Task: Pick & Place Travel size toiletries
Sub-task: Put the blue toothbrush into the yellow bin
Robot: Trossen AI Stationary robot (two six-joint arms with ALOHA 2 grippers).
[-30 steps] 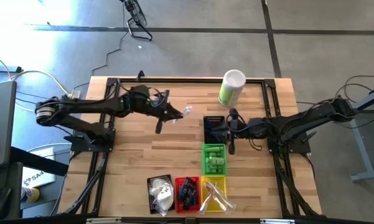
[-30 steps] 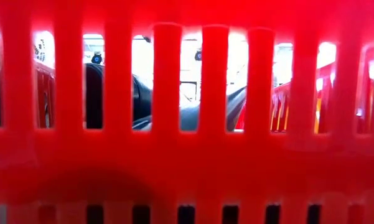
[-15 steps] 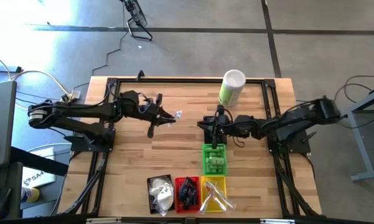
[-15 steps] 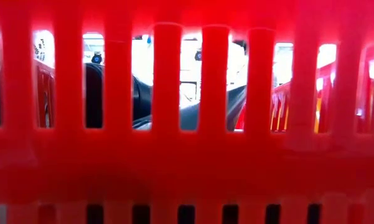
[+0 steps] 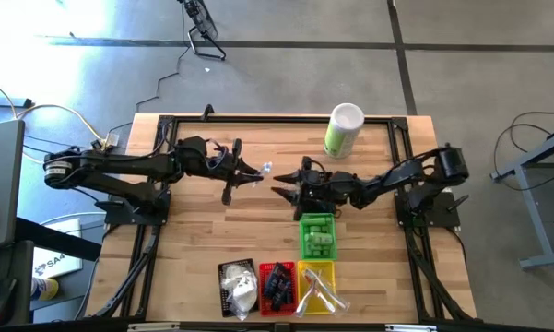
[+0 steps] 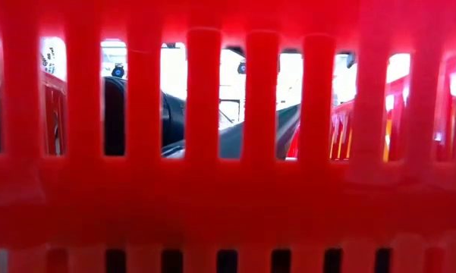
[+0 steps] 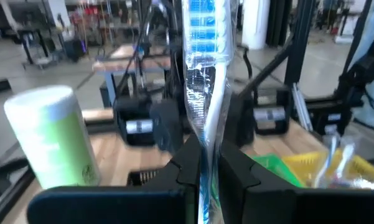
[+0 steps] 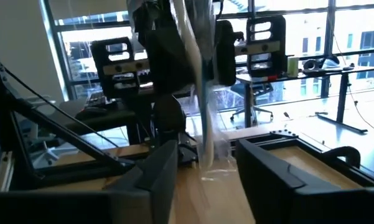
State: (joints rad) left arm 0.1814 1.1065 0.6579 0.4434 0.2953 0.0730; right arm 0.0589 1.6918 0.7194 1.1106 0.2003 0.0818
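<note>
Stick: thin toothbrush point(image 7: 206, 93) in crinkly clear wrap, white stem, blue head — clamped upright in the left gripper point(image 7: 204, 163) above mid-table.
Right gripper point(image 8: 202, 163): fingers apart, facing the hanging wrap, holding nothing.
Table point(image 5: 194, 226): pale wood planks, black frame.
Baskets: slotted plastic — green basket point(image 5: 317, 236) near the front.

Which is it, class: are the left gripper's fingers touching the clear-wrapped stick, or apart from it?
Touching. The left wrist view shows the left gripper with its fingers pressed against both sides of the clear-wrapped stick, no gap between them.
</note>
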